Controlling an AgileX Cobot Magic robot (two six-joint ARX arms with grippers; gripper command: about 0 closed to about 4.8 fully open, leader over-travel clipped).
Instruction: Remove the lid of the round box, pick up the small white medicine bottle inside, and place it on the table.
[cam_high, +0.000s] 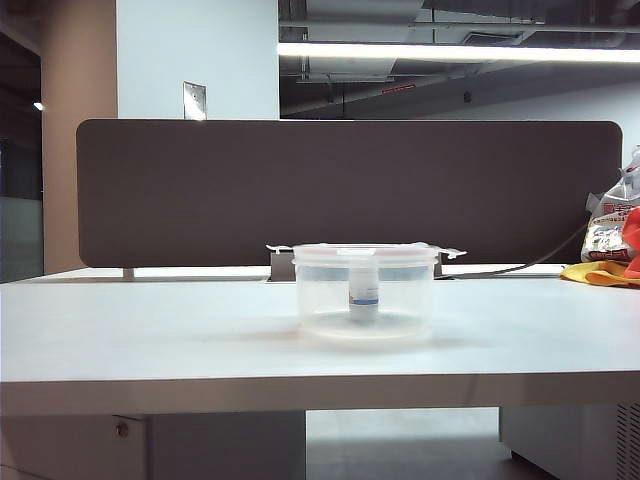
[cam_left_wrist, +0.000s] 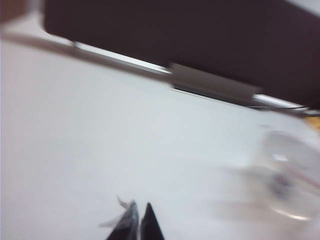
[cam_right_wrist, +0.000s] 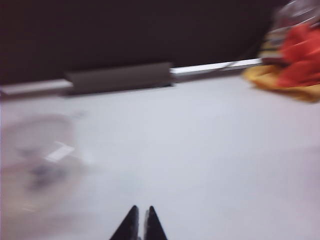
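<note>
Round box (cam_high: 365, 292) stands mid-bench (cam_high: 150, 330) before the dark divider panel (cam_high: 350, 190), its lid (cam_high: 365, 250) seated on the rim, the small white medicine bottle (cam_high: 363, 292) upright inside. Both wrist views are blurred. Left gripper (cam_left_wrist: 138, 216) and right gripper (cam_right_wrist: 139, 216) hover over bare bench well apart from the box, fingers closed on nothing. Red and yellow bags (cam_high: 612, 250) lie at the far right.

Clear round box (cam_high: 365, 295), pinkish-rimmed lid (cam_high: 365, 250), white blue-labelled bottle (cam_high: 363, 290), white table (cam_high: 150, 330), dark brown divider (cam_high: 300, 185)
</note>
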